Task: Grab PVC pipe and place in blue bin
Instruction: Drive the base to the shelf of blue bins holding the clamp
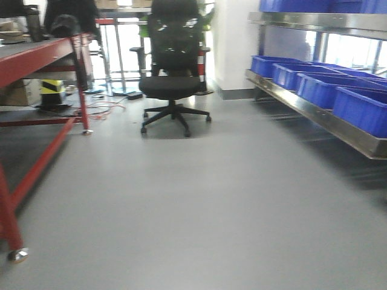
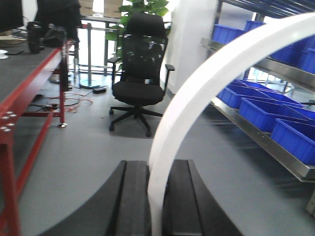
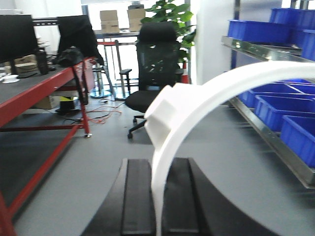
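Carrying the PVC pipe [image 2: 197, 83]: left gripper [image 2: 157, 167] and right gripper [image 3: 156, 164] each pinch a curved white length between their jaws. Grab looks done; the blue bins [image 1: 363, 109] on the right shelf [image 1: 338, 128] are not yet reached.

An industrial workshop or warehouse room with a smooth grey floor [image 1: 211, 199]. Along the right wall, steel shelving [image 1: 314, 115] holds rows of blue bins [image 1: 326, 87], and on the left stands a heavy red-framed workbench [image 1: 36, 51] with loose cables [image 1: 103, 107] lying on the ground near it. At the far end are a black office chair [image 1: 172, 60], a leafy potted plant [image 3: 170, 12] and stacked cardboard boxes [image 3: 109, 15].
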You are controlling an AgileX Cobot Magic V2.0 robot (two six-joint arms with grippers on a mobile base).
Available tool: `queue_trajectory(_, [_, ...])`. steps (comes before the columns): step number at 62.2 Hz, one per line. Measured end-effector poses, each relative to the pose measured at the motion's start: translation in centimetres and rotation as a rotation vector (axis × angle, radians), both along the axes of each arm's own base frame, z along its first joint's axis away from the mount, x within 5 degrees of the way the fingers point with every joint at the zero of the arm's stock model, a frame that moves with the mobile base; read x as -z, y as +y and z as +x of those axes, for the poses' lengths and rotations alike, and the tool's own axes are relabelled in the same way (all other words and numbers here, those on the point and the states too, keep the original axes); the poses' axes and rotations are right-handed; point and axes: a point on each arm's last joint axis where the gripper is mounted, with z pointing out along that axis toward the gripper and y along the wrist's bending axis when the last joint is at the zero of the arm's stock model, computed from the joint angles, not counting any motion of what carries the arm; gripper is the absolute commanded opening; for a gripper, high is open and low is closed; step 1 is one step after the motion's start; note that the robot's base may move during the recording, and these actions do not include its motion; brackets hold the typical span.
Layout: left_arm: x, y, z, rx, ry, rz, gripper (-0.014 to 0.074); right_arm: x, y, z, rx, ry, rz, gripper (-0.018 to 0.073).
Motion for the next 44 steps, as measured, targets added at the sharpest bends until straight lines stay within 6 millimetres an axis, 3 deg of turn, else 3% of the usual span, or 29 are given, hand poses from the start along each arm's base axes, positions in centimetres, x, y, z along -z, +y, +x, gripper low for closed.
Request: queue_trajectory(44, [0.00, 0.00, 0.00, 0.000, 0.000, 0.000, -0.0111, 0.00, 0.00, 0.00, 0.000, 0.000, 0.000, -0.0161])
